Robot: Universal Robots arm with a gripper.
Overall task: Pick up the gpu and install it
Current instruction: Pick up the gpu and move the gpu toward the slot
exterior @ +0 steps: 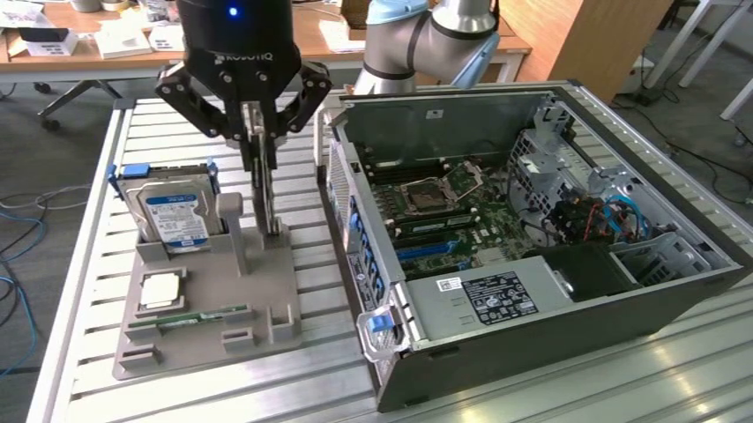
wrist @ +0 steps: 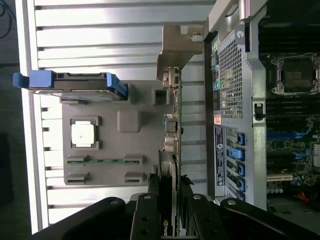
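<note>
Here my jaws clench the gpu (exterior: 271, 196) by its top edge, card upright, upper left of the exterior view; wrist pointing straight down.

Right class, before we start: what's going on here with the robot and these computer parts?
The robot's claw is shut on the gpu, holding it on edge at the grey holder beside the open PC case. The gpu is not in the case yet. A hard drive stands in the holder.
</note>
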